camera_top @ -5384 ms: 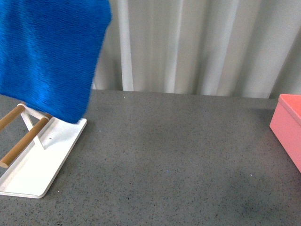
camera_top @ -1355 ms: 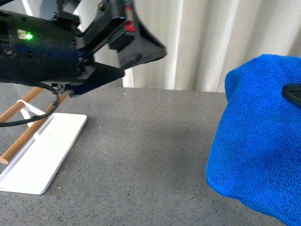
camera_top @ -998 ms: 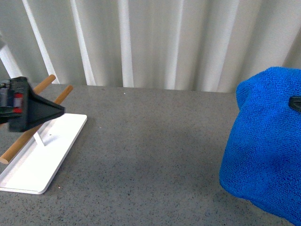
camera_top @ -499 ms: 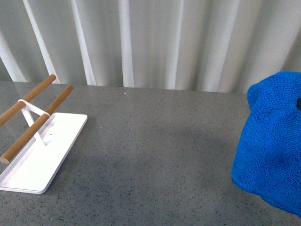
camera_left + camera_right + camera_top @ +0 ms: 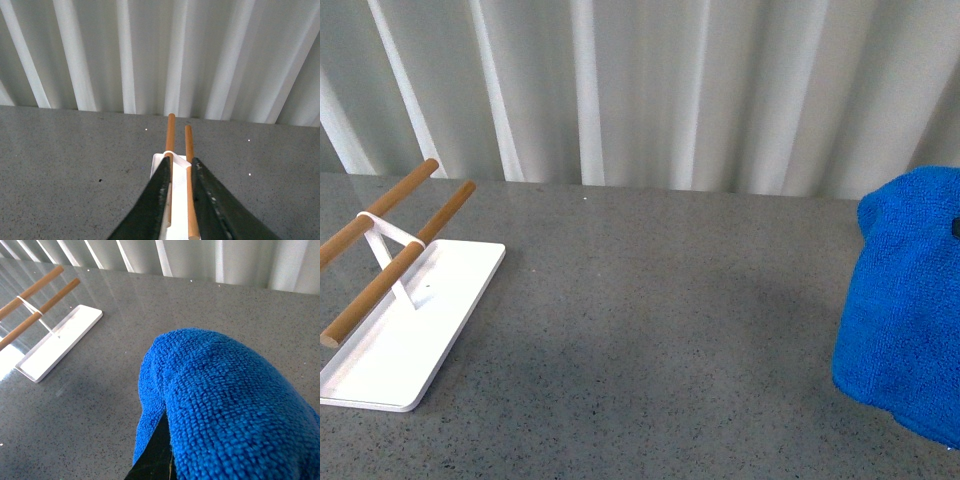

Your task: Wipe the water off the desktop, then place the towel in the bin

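Observation:
The bright blue towel [image 5: 905, 310] hangs above the dark grey speckled desktop [image 5: 650, 330] at the far right of the front view. My right gripper [image 5: 170, 440] is shut on the towel [image 5: 230, 400], which covers it almost fully; only one dark finger [image 5: 156, 455] shows under the cloth. My left gripper [image 5: 181, 162] is shut and empty, held back in front of the white tray, and it is out of the front view. The salmon-pink bin is not in view. I see no water on the desktop.
A flat white tray [image 5: 430, 310] with two slanted wooden rods [image 5: 395, 270] stands at the left of the desktop; it also shows in the left wrist view [image 5: 177, 190] and the right wrist view [image 5: 60, 342]. A white pleated curtain [image 5: 670, 90] closes the back.
The towel has gone from the left, over the tray, to the far right and keeps drifting right. The left arm has pulled back out of the front view. The bin no longer shows.

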You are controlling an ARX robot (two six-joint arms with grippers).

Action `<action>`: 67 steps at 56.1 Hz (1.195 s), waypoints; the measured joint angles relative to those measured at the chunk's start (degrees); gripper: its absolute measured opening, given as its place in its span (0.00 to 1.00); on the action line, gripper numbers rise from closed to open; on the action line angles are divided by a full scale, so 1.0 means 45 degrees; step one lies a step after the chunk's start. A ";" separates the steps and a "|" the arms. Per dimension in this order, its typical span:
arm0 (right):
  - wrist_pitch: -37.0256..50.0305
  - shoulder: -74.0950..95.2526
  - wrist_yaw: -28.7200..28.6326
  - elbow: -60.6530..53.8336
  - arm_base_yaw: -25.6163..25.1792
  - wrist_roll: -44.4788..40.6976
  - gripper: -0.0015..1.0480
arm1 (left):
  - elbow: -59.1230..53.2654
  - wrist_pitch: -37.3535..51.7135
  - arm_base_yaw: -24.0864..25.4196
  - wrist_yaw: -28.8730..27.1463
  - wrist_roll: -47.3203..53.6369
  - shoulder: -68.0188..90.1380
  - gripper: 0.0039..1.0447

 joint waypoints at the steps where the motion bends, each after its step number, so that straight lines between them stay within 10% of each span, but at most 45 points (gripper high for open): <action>1: -0.0121 0.0019 0.0097 0.0063 0.0053 -0.0063 0.04 | -0.0049 -0.0049 -0.0073 -0.0087 0.0000 -0.0092 0.11; 40: -0.1909 0.0316 0.1472 0.1525 0.1656 -0.1307 0.04 | -0.1647 -0.2516 -0.4143 -0.4153 -0.0189 -0.4561 0.03; 67: -0.2273 0.0335 0.1996 0.1880 0.1957 -0.1287 0.04 | -0.1651 -0.4522 -0.4333 -0.4192 -0.0194 -0.6688 0.03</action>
